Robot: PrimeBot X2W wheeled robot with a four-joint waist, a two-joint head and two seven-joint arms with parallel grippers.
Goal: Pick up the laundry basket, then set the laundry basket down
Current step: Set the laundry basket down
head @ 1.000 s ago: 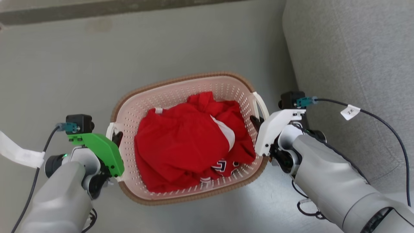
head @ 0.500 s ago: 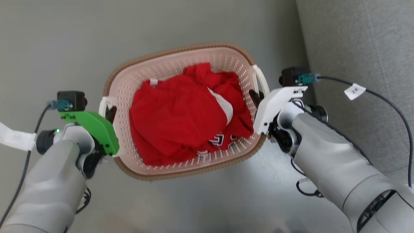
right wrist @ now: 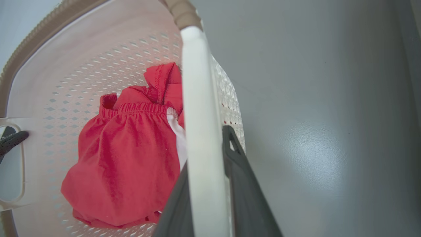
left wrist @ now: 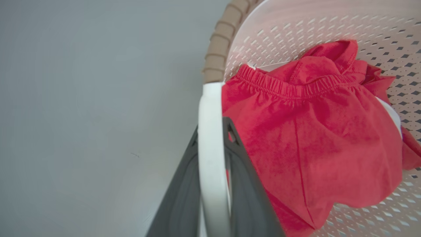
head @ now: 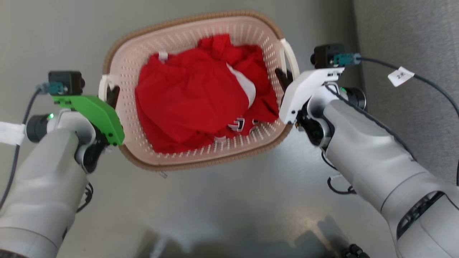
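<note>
The laundry basket (head: 179, 39) is cream-white with perforated walls and a brown woven-look rim, and red clothes (head: 200, 93) lie inside it. My left gripper (head: 113, 94) is shut on the basket's white left loop handle (head: 102, 84). My right gripper (head: 283, 77) is shut on the right loop handle (head: 291, 57). In the left wrist view the handle (left wrist: 210, 158) runs between the dark fingers (left wrist: 184, 197) of the left gripper (left wrist: 213, 126). The right wrist view shows the same grip: handle (right wrist: 199, 115) clamped in the right gripper (right wrist: 210, 144). The basket's underside is hidden.
A grey sofa (head: 405, 36) stands close on the right, beside my right arm. Smooth grey floor (head: 233, 200) lies under and around the basket. A black cable with a white tag (head: 400, 76) trails from the right wrist camera.
The basket and both grippers have moved up the head view together and look larger, closer to the camera. The view itself has shifted; the sofa edge sits further right.
</note>
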